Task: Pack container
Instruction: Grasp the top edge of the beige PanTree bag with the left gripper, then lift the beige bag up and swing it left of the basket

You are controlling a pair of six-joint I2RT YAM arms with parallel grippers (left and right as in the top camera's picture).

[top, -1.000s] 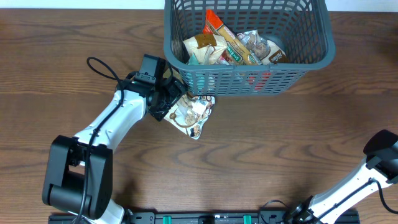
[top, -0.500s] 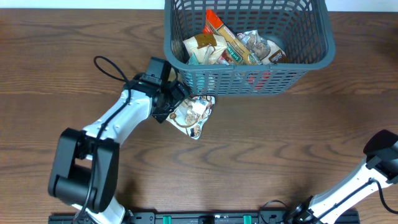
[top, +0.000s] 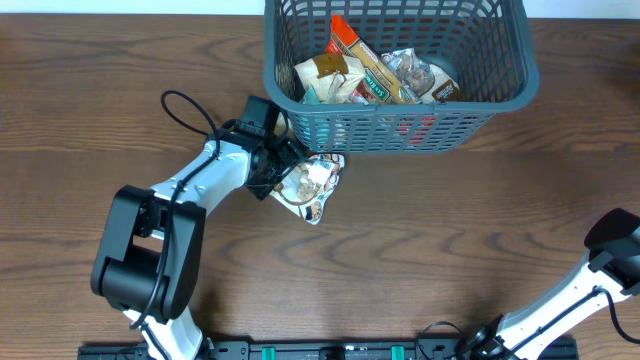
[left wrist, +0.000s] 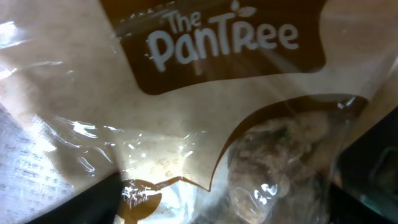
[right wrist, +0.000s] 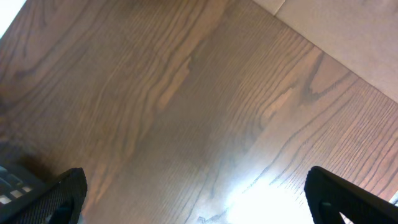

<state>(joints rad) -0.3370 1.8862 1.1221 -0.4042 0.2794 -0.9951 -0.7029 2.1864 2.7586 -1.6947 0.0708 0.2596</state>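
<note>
The container point(top: 400, 132), a dark grey-blue slotted basket, stands at the back of the table with several snack packets point(top: 370, 75) inside. One clear-and-tan snack packet point(top: 314, 186) lies on the table against its front left corner. My left gripper point(top: 284, 172) is at that packet's left end. In the left wrist view the packet point(left wrist: 205, 106) fills the picture between the two dark fingers point(left wrist: 87, 202), and I cannot see whether the pads press on it. In the right wrist view my right gripper point(right wrist: 196, 196) stands open over bare wood, holding nothing.
The right arm point(top: 612, 252) is parked at the table's right edge, far from the basket. A black cable point(top: 185, 110) loops off the left arm. Brown wooden table point(top: 450, 250) lies in front of the basket.
The left arm has lowered, bringing its gripper down at the packet's left end. The packet and the right arm have not moved.
</note>
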